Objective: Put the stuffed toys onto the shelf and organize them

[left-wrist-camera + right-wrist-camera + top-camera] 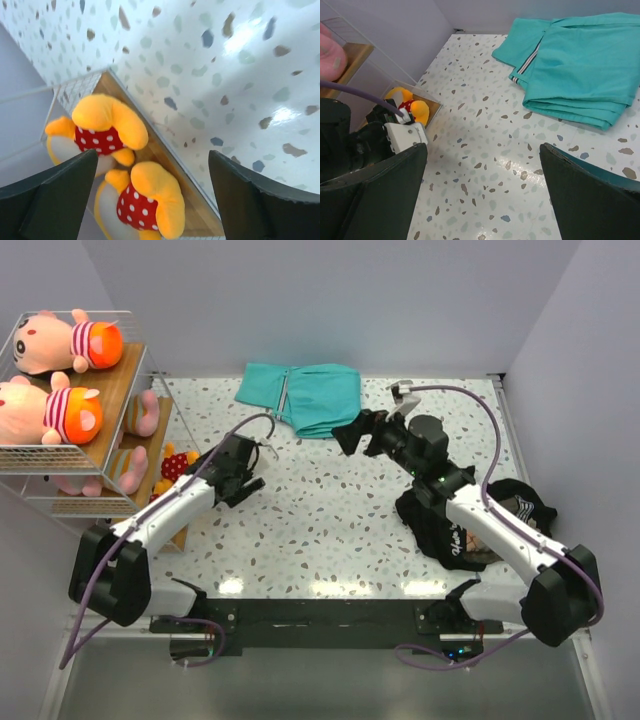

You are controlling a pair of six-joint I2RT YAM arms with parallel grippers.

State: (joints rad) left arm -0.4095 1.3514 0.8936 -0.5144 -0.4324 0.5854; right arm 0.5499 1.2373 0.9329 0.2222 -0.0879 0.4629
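The shelf (122, 375) stands at the far left. Pink striped-shirt toys lie on its top tier (65, 340) and second tier (50, 412). Two orange toys in red dotted dresses (102, 125) (150, 200) lie on the bottom wood board (165, 155); one also shows in the top view (177, 465). My left gripper (252, 472) (152, 155) is open and empty, over the table just right of the shelf. My right gripper (358, 440) (481, 147) is open and empty, above the table's middle near the teal cloth.
A folded teal cloth (305, 395) (580, 65) lies at the back centre. A black garment with white lettering (470, 525) lies at the right under my right arm. The left arm's wrist (370, 140) shows in the right wrist view. White walls enclose the table.
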